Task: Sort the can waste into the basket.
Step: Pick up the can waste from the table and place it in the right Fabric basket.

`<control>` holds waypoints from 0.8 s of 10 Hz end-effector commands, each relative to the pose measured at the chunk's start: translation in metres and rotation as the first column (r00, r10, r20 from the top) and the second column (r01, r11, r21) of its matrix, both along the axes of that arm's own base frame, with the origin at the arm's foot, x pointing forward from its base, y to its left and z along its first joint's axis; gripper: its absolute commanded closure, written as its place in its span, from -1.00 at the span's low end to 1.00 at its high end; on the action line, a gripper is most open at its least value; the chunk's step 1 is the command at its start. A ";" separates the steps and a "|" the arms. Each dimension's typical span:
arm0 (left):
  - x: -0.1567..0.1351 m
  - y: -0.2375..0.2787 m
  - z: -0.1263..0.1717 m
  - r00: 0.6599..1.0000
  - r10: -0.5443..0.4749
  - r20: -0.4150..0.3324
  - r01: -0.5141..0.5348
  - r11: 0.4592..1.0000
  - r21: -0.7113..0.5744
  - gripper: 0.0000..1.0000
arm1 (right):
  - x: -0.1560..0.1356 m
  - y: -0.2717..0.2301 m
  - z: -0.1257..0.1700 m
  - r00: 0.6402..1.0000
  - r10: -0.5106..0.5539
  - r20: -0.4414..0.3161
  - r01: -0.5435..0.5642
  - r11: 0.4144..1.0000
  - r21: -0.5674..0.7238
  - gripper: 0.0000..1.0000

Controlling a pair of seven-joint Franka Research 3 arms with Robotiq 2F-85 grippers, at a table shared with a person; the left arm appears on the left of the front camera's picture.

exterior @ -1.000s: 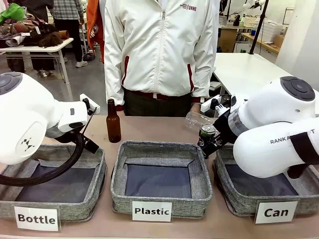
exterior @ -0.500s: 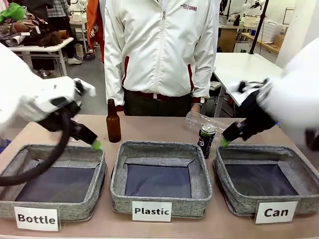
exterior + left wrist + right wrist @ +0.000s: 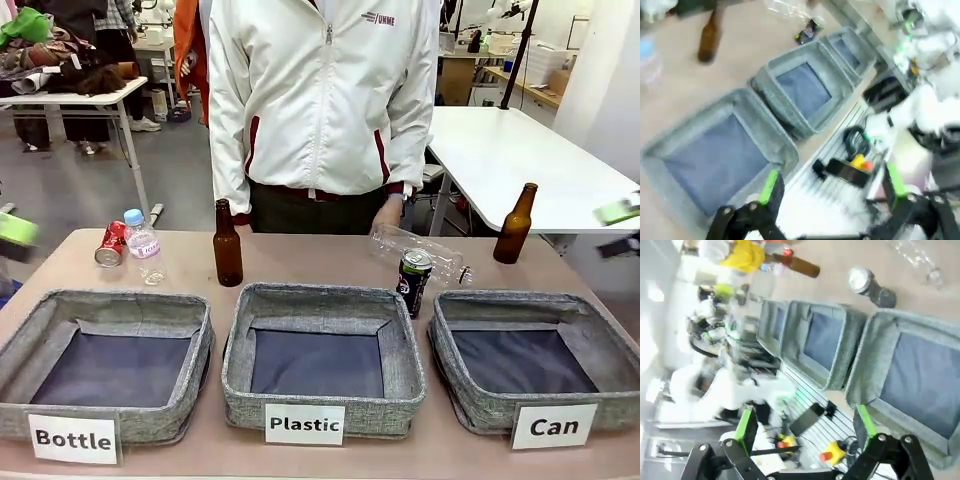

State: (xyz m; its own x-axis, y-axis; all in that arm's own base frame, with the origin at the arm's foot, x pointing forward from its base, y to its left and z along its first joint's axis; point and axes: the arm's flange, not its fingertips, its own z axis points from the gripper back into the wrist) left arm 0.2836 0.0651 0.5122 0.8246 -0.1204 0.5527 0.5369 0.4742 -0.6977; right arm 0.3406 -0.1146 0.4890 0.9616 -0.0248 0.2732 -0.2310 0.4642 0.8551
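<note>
A crushed red can [image 3: 110,244] lies at the table's far left. A taller black can [image 3: 414,281] stands upright between the far corners of the middle and right trays, and is also in my wrist views [image 3: 807,31] [image 3: 867,285]. The grey basket labelled "Can" [image 3: 470,395] sits at the front right with nothing in it; it lies just past my right gripper's fingers [image 3: 875,365]. My left gripper [image 3: 830,187] and right gripper [image 3: 805,422] are open and hold nothing. In the front view they are only blurs at the left edge [image 3: 15,228] and right edge [image 3: 620,228].
Trays marked "Bottle" [image 3: 205,350] and "Plastic" [image 3: 235,365] sit left and middle. Brown bottles [image 3: 228,243] [image 3: 515,224] and a clear plastic bottle [image 3: 145,245] stand behind them; another plastic bottle [image 3: 415,250] lies near the black can. A person stands at the far edge.
Both arms have swung away from over the trays to the picture's edges. This uncovers the red can, the small plastic bottle and the right brown bottle. Nothing on the table has moved.
</note>
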 end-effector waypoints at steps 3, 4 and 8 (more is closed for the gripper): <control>-0.015 0.110 -0.079 0.918 0.364 -0.154 -0.395 0.836 -0.380 -1.00 | -0.001 -0.098 -0.047 0.960 -0.277 -0.051 0.278 0.902 0.330 -1.00; -0.023 0.093 -0.089 0.877 0.437 -0.199 -0.480 0.780 -0.401 -1.00 | -0.004 -0.110 -0.054 0.944 -0.322 -0.071 0.326 0.877 0.354 -1.00; -0.025 0.158 -0.079 0.892 0.403 -0.206 -0.452 0.814 -0.364 -1.00 | -0.015 -0.113 -0.060 0.945 -0.309 -0.110 0.328 0.889 0.318 -1.00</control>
